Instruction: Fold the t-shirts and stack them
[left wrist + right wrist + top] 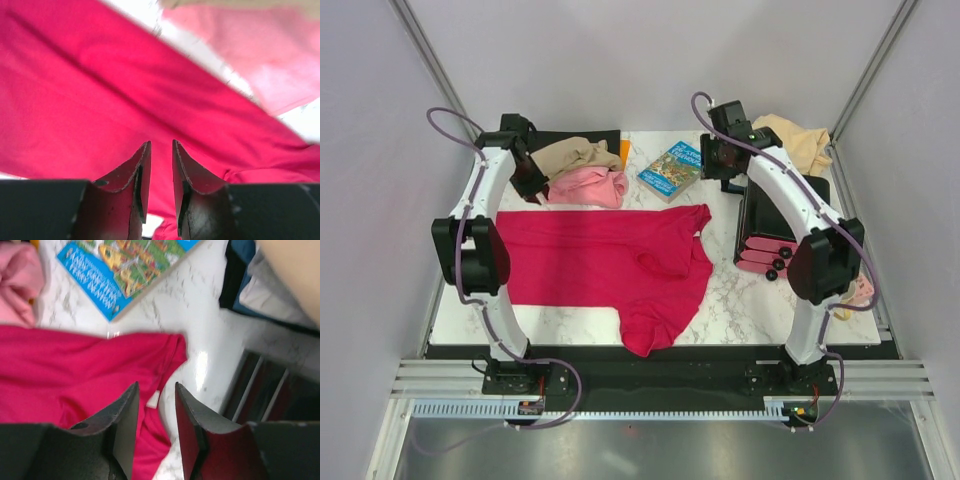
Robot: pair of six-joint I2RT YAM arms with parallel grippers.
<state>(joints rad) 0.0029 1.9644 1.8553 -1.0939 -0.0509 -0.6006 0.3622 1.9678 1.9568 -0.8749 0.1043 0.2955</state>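
The red shirt [600, 265] lies spread across the middle of the surface [745, 300], with one part bunched toward the near edge. Both tools hang over its far edge: the left tool [159, 150] has its jaws narrowly apart and the right tool [156, 392] a little wider, neither gripping cloth. For a clean fold, each should pinch a far corner (top layer and all), lift together, and draw evenly toward the near edge.

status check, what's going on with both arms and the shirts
Left tool narrowly open, empty, above red t-shirt. Right tool open, empty, at its far right corner. It lies partly folded; nothing stacked. Blue book just clear of it.
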